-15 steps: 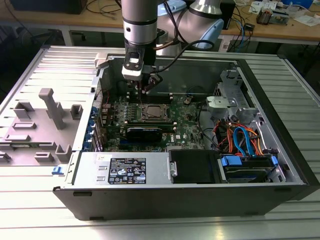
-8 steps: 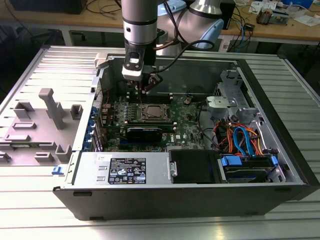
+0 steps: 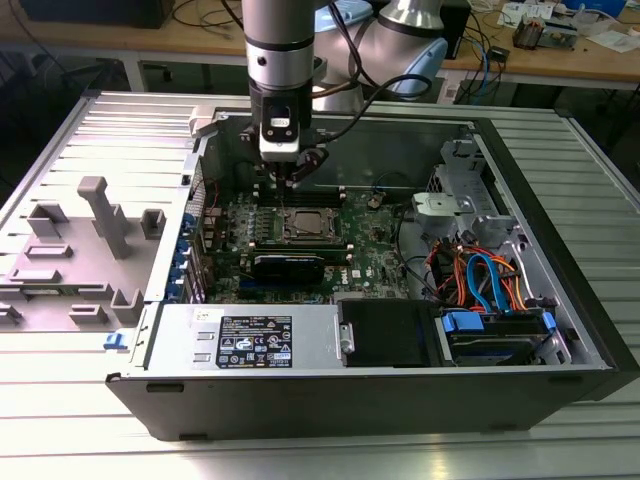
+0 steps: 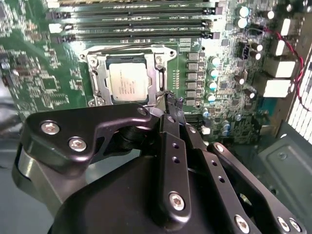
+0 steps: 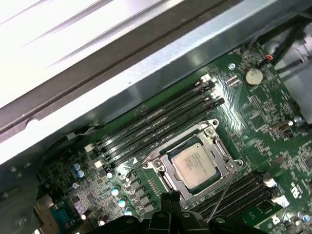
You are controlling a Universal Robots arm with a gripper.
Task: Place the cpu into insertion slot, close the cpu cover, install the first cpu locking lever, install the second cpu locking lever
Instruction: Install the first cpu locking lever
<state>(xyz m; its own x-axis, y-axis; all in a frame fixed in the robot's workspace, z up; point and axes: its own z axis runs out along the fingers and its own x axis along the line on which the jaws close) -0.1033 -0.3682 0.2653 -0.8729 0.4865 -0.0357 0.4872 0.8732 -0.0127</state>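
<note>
Silver-grey cpu [image 4: 127,81] on the green motherboard [image 4: 44,85], just beside the claw [image 4: 171,101]

Bright, even light from overhead washes the ribbed metal table [image 3: 70,420]; it glares almost white in the first wrist view; inside the case [image 3: 400,390] the motherboard [image 3: 385,250] lies dimmer, lightly shadowed; the cpu [image 4: 127,82] shows a pale sheen.

A: Board colours logged?
B: Yes. The motherboard [image 4: 44,83] was green, and the memory slots [image 4: 131,24] were black, in parallel stripes.
A: Socket area?
B: The cpu [image 4: 128,82] was dull silver-grey. The cpu cover [image 4: 97,78] was brighter silver. The gripper [image 4: 172,102] was matt black.
A: Elsewhere in the case?
B: The cables [image 3: 482,280] were orange and blue. The fixture blocks [image 3: 100,215] were plain grey.
</note>
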